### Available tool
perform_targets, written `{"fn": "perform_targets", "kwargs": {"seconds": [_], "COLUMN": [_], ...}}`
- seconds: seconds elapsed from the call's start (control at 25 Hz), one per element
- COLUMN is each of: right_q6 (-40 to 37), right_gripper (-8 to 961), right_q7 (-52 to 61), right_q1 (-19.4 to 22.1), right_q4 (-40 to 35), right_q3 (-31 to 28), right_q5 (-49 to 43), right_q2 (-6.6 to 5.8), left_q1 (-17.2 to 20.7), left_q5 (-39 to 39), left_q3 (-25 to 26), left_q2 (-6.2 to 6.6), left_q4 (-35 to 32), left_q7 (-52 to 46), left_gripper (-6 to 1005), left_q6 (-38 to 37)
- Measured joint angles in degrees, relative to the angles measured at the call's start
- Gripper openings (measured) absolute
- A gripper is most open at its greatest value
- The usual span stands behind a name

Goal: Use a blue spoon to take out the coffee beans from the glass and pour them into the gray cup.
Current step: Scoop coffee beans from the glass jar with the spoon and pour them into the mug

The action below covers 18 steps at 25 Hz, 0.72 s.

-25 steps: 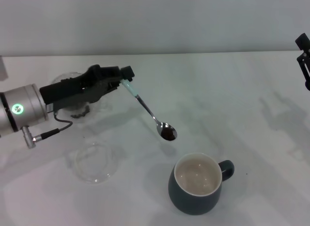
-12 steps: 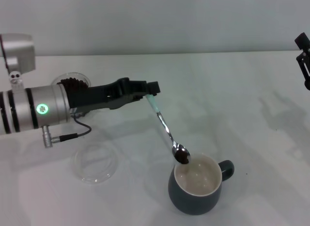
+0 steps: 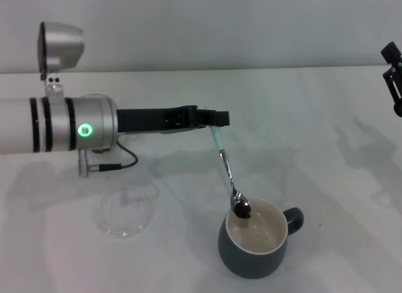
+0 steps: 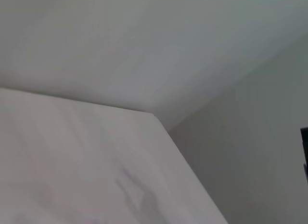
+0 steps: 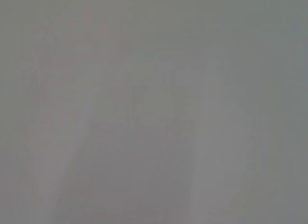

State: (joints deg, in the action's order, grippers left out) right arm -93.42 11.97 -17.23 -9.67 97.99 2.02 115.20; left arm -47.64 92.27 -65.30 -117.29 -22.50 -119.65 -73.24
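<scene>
In the head view my left gripper [image 3: 218, 120] is shut on the pale blue handle of the blue spoon [image 3: 228, 168]. The spoon hangs steeply down, its bowl carrying coffee beans [image 3: 242, 209] just over the back-left rim of the gray cup [image 3: 253, 250]. That cup stands at the front centre, cream inside, handle to the right. My left arm hides almost all of the glass; only a sliver of clear rim [image 3: 94, 95] shows behind the arm. My right gripper [image 3: 393, 79] is parked at the far right edge.
A flat clear glass saucer [image 3: 125, 211] lies on the white table [image 3: 301, 129], left of the cup. A wall rises behind the table's far edge. The wrist views show only bare table, wall and grey blur.
My left arm has swung right and forward, carrying the spoon from mid-table to over the cup's rim. The spoon has tipped steeper. The right arm has not moved.
</scene>
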Motion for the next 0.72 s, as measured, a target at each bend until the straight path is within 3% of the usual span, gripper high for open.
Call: {"fn": "perform_targets", "kwargs": {"seconds": [0.2,0.72], "right_q6": [0.0,0.76], "right_gripper": [445,445], "right_q7": [0.03,-0.17], "right_q1": [-0.07,-0.26], "right_q4": [0.0,0.0], "right_q3": [-0.02,-0.09], "right_q5": [-0.06,-0.03], "right_q2": [0.02,0.03], "left_q1": [-1.75,-6.22], "left_q5": [2.64,6.71], "left_q3": [0.0,-0.73], "left_q2": [-0.82,-1.42], "left_q4": [-2.4,-4.52], "left_q7": [0.55,2.05], "left_gripper": [126,126], "left_q6": [1.13,1.46]}}
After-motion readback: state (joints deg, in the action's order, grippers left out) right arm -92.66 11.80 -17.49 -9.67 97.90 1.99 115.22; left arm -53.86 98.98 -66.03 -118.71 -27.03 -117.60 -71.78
